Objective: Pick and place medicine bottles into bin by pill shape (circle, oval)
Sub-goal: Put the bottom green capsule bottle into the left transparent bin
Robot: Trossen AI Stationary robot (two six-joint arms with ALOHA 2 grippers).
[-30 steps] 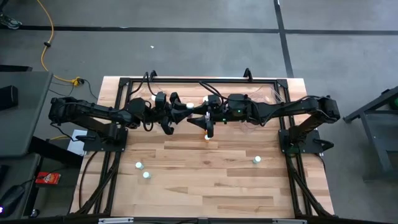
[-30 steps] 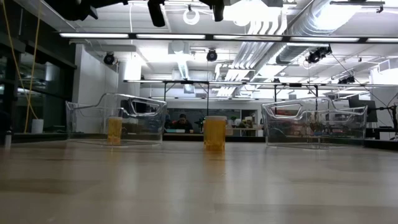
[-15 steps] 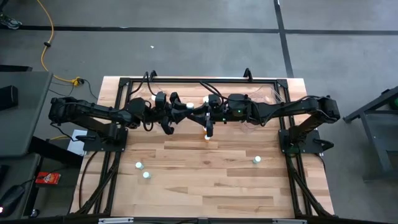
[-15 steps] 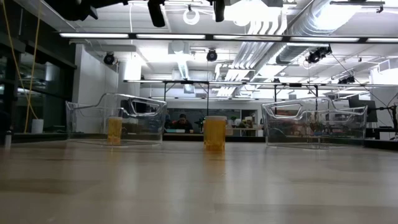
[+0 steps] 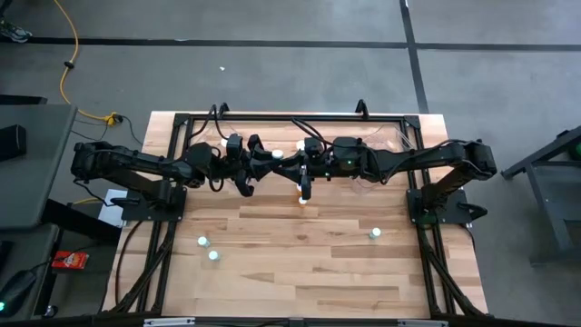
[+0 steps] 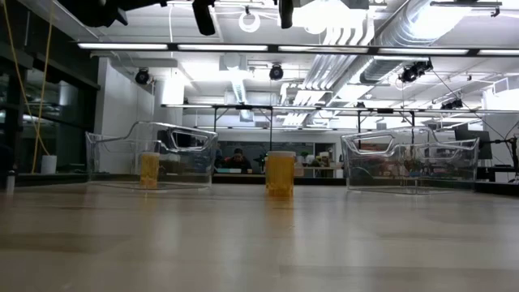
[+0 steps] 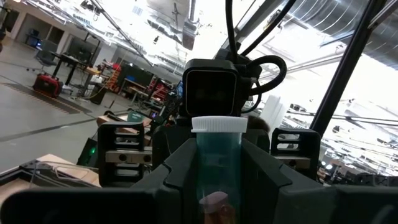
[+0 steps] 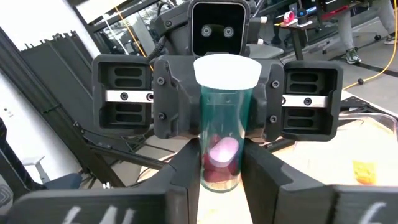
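Both grippers, left gripper [image 8: 227,118] and right gripper [image 7: 214,152], clamp one teal bottle [image 8: 222,127] midair; the left should release only once the right holds firmly

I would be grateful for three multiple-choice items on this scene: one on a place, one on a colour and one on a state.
1. Where is the teal bottle?
A. Lying on the table
B. Inside a bin
C. Between the two grippers

2. What colour is its cap?
A. White
B. Red
C. Black

3. How is the orange bottle in the middle of the low view?
A. Tipped over
B. Standing upright
C. Hanging from a gripper

Answers:
1 C: the left gripper and right gripper both clamp the teal bottle.
2 A: the cap is white.
3 B: the orange bottle stands on the table.
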